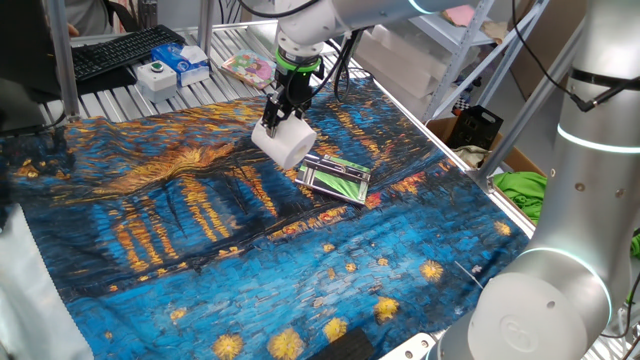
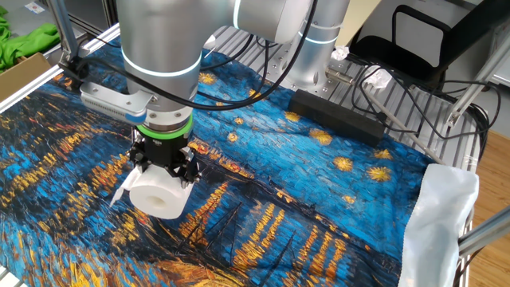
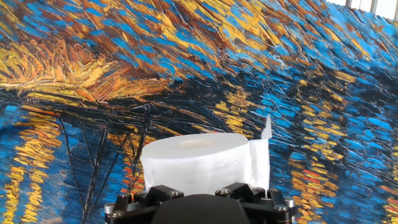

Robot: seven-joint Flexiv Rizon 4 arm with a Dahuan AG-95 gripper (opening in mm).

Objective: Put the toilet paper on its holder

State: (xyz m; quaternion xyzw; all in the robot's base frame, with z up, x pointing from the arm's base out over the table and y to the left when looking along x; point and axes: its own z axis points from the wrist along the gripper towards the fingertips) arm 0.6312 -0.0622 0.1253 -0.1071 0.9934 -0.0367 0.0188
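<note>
The toilet paper (image 1: pixel 284 143) is a plump white roll held in my gripper (image 1: pixel 280 124), lifted just above the painted cloth. It also shows in the other fixed view (image 2: pixel 160 194) and in the hand view (image 3: pixel 199 160), with a loose flap of paper at its right side. The gripper (image 2: pixel 164 169) is shut on the roll. The holder (image 1: pixel 337 178), green with dark and white stripes and silver edges, lies flat on the cloth just to the right of the roll. It is hidden in the other fixed view and out of the hand view.
A blue-and-orange painted cloth (image 1: pixel 200 240) covers the table. A blue-and-white box (image 1: pixel 183 58), a white button box (image 1: pixel 156 74), a keyboard (image 1: pixel 120 52) and a pink-and-yellow booklet (image 1: pixel 248 68) lie at the back. A black power strip (image 2: pixel 339 118) and white bag (image 2: pixel 438 215) sit at the cloth's edge.
</note>
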